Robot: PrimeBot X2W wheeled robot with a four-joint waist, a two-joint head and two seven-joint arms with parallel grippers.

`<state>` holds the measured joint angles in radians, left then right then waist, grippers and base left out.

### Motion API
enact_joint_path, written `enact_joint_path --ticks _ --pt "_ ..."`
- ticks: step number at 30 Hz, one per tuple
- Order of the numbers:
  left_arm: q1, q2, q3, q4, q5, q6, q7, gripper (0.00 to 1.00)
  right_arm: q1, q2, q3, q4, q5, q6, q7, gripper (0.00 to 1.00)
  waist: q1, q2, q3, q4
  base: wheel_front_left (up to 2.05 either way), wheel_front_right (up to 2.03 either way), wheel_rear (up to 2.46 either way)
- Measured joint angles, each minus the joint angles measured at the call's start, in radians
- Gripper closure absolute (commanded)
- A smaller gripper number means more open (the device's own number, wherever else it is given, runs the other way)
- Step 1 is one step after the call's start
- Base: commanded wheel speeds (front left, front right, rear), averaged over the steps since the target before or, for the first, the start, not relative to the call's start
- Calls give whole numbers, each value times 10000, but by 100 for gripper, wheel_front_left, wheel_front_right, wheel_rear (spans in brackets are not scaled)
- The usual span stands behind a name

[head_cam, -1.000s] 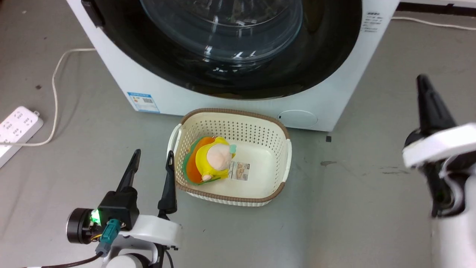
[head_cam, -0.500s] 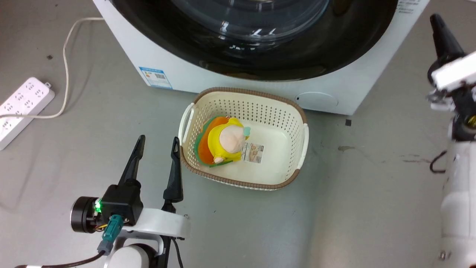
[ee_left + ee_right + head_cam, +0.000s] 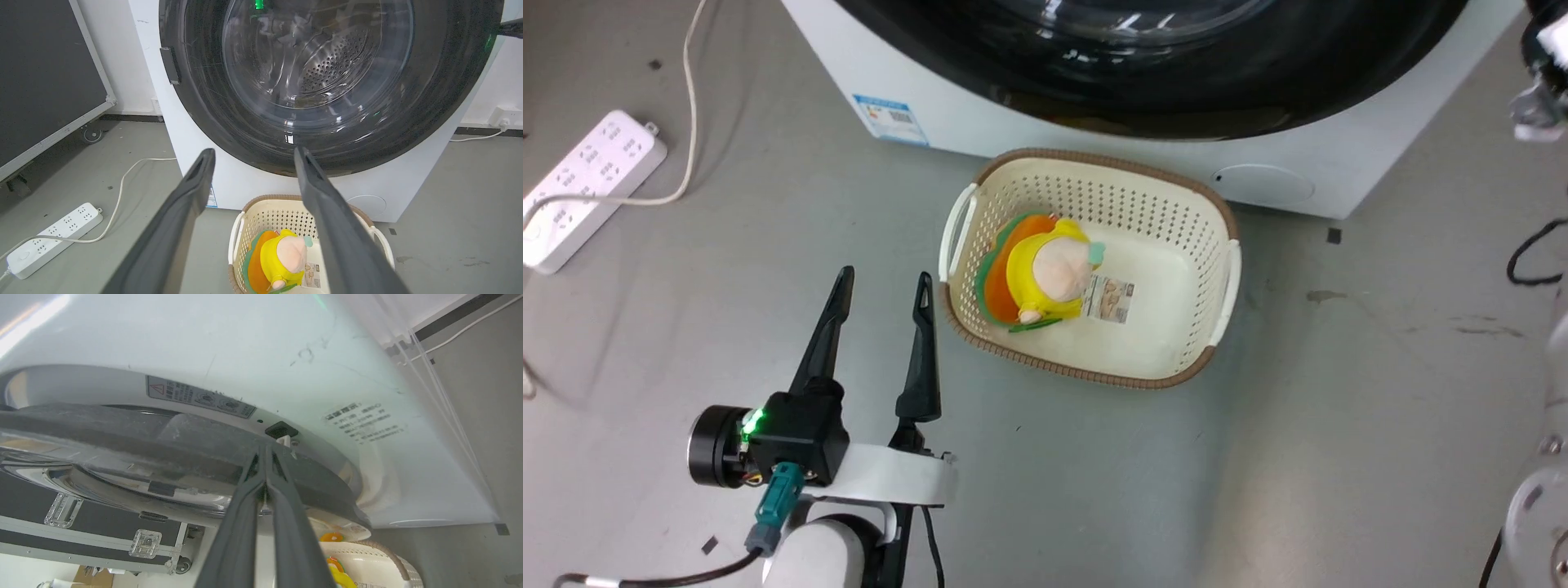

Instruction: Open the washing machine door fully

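Right wrist view has the right gripper (image 3: 266, 448) with its two long dark fingers pressed together, nothing between them. The tips sit at the rim of the large round glossy black washing machine door (image 3: 163, 445), right by the small black latch slot (image 3: 280, 430) in the white machine front (image 3: 229, 355). The door looks barely off the front on this side, nowhere near fully open.

The likely failure is a slip: closed, tapered tips have only slim purchase on a smooth curved rim. A pull at the wrong angle could let them skid off, leaving the door to fall back.

The left gripper (image 3: 886, 275) hovers with its fingers spread wide and empty, near the left edge of the cream perforated plastic basket (image 3: 1094, 184) — which stands on the grey floor (image 3: 1339, 408) against the machine's lower front edge, under the door. Inside it lie a yellow-and-orange plush toy (image 3: 1045, 273) and a small printed card (image 3: 1111, 298).
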<state>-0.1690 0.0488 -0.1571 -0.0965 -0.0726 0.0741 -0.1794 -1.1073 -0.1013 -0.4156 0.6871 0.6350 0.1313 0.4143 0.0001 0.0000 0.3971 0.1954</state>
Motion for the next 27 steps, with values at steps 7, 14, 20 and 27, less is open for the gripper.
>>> enact_joint_path --ticks 7,14,20,27 --pt "-187 0 -282 -40 -27 148 -153 0 -1212 -412 -679 1373 105 -4 696 100 0 0 351 297 0 0 0" --pt "-245 2 -537 -40 -127 299 -263 0 -1860 -865 -1273 2445 508 -19 1695 100 0 0 439 542 0 0 0" --pt "-299 2 -585 -17 -159 374 -422 0 -1914 -1012 -1616 3080 901 -54 2746 100 0 0 162 562 0 0 0" --pt "-96 2 -635 174 -176 359 -566 0 -1138 -487 -1802 3103 1475 -71 3685 100 0 0 -594 474 0 0 0"
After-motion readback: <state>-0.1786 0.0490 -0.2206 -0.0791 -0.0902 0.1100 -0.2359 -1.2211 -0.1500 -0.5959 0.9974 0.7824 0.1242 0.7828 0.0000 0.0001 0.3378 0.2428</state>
